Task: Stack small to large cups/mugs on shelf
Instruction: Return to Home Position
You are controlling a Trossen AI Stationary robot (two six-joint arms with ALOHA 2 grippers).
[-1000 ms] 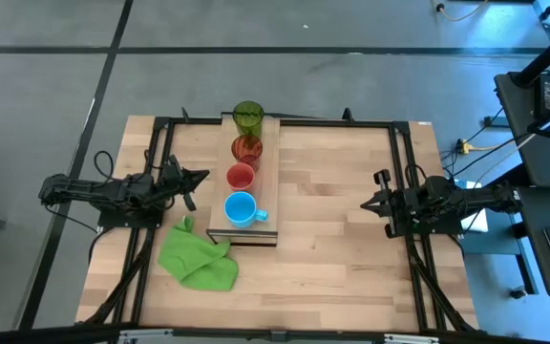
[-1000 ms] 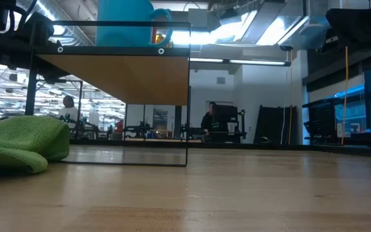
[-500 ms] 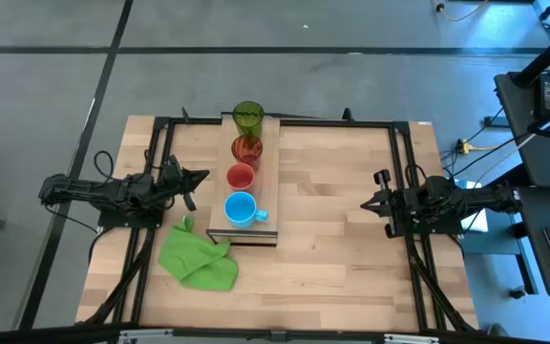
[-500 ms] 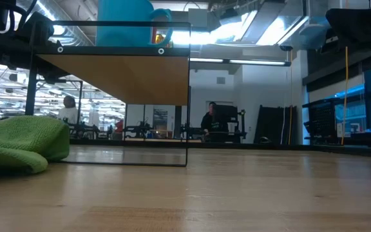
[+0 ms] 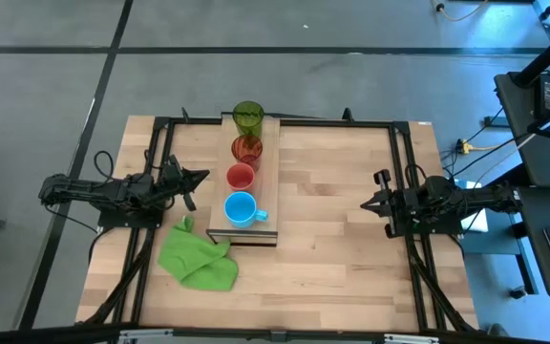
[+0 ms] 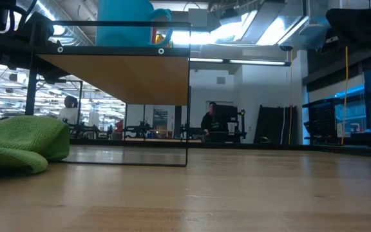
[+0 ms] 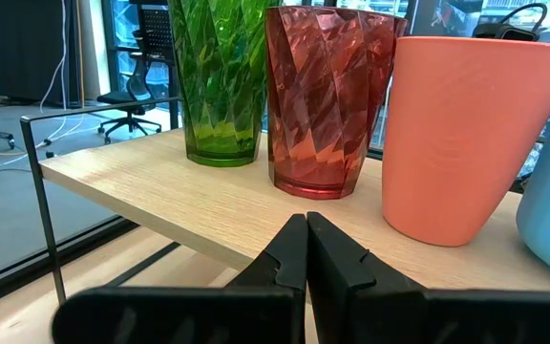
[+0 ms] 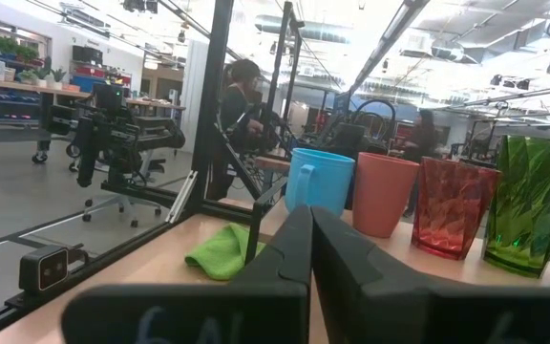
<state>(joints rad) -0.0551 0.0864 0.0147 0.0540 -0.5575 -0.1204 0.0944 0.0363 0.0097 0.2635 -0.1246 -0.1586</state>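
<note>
Four cups stand upright in a row on the shelf (image 5: 267, 182), a pale raised board: a green tumbler (image 5: 247, 118) at the far end, then a red tumbler (image 5: 246, 149), a small red cup (image 5: 241, 177) and a light-blue handled mug (image 5: 241, 208) at the near end. My left gripper (image 5: 201, 176) is shut, level, just left of the shelf, with the cups (image 7: 318, 96) close in front of it. My right gripper (image 5: 366, 204) is shut at the table's right side, far from the cups (image 8: 380, 196). Neither touches anything.
A crumpled green cloth (image 5: 197, 256) lies on the table near the shelf's near left corner. A black frame (image 5: 285, 122) runs around the table. The wide stretch of tabletop (image 5: 332, 220) between shelf and right gripper is bare wood. People show in the room behind.
</note>
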